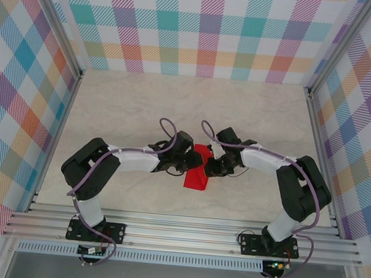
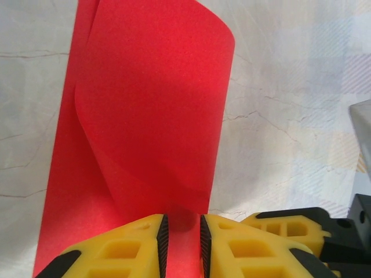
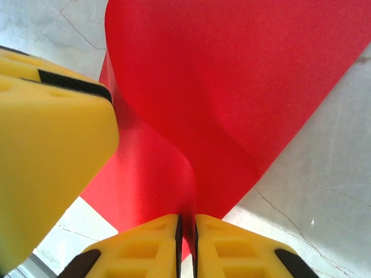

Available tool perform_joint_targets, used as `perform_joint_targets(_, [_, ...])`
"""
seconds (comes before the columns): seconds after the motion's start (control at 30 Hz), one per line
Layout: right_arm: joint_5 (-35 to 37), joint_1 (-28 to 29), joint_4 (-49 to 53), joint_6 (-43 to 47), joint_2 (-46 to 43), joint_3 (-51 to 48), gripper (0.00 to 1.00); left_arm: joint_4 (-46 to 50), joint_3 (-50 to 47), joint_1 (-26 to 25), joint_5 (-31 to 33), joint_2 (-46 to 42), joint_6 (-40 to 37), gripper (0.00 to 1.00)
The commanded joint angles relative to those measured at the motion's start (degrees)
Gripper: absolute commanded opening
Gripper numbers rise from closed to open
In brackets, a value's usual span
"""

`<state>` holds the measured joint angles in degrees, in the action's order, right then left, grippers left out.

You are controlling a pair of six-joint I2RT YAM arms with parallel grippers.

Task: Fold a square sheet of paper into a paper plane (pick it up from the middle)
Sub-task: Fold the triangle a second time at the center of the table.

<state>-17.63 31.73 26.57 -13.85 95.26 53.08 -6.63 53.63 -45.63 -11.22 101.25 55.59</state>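
Left gripper [image 2: 182, 231]: jaws nearly together, pads a narrow slot apart, paper [image 1: 196, 178] showing between them. Right gripper [image 3: 186, 230]: jaws slightly open at the same sheet's edge. Both grippers sit mid-table [image 1: 142, 108] with tips facing. In the top view the left one comes in from 9 o'clock and the right one from 3.

The paper is red and part-folded, not yet a dart. In the top view most of it lies toward 6 o'clock from the meeting tips, with a small bit showing between them. From the left wrist the sheet runs away from the fingers toward 12, long axis 12–6. One layer lies flat on the table and another curls up over it in an open, uncreased loop. From the right wrist the same curl rises at 12 to 1, with a left finger [image 3: 52, 145] close at 9.

Judgement: both arms are equally near. The next move turns on laying the curl down along that 12–6 line. The risk is that the loop flattens skew.
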Motion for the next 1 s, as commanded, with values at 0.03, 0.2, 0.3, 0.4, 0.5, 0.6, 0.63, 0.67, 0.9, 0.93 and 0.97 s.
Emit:
perform_joint_targets(0.03, [-1.7, -0.6, -0.7, 0.9, -0.6, -0.9, 0.15, -0.8, -0.8, -0.8, 0.3, -1.9, 1.0, 0.28])
perform_joint_targets(0.2, [-2.5, -0.9, -1.1, 0.8, -1.3, -1.0, 0.15, 0.2, -3.0, -0.8, 3.5, -4.1, 2.4, 0.3])
perform_joint_targets(0.3, [-3.1, -1.0, -1.5, 0.6, -1.5, -1.0, 0.15, -1.4, -4.0, -0.9, 3.6, -4.7, 3.3, 0.31])
perform_joint_targets(0.4, [-4.3, -1.1, -2.2, 0.4, -1.4, -1.2, 0.15, -2.4, -3.3, -0.9, 1.8, -3.9, 2.8, 0.31])
perform_joint_targets(0.5, [-5.0, -1.3, -2.9, 0.1, -0.9, -1.3, 0.15, -4.5, -3.0, -0.9, 0.5, -2.7, 3.1, 0.3])
perform_joint_targets(0.6, [-5.3, -1.5, -3.2, 0.0, -0.6, -1.3, 0.15, -6.0, -2.9, -0.9, -0.3, -1.6, 3.5, 0.29])
perform_joint_targets(0.63, [-5.4, -1.6, -3.4, -0.1, -0.5, -1.4, 0.15, -6.5, -2.9, -0.9, -0.7, -1.3, 3.6, 0.29])
perform_joint_targets(0.67, [-5.5, -1.7, -3.4, -0.1, -0.5, -1.4, 0.15, -6.7, -2.8, -0.9, -0.9, -0.9, 3.7, 0.29])
perform_joint_targets(0.9, [-6.5, -2.7, -4.1, -0.5, -0.9, -2.2, 0.16, -7.4, -2.9, -0.9, -0.7, 1.0, 4.5, 0.28])
perform_joint_targets(0.93, [-6.8, -2.8, -4.4, -0.6, -1.0, -2.4, 0.16, -7.3, -3.0, -0.9, -0.4, 1.1, 4.5, 0.28])
perform_joint_targets(0.97, [-7.1, -2.9, -4.6, -0.8, -1.1, -2.6, 0.16, -7.3, -3.1, -0.9, -0.1, 1.2, 4.6, 0.28])
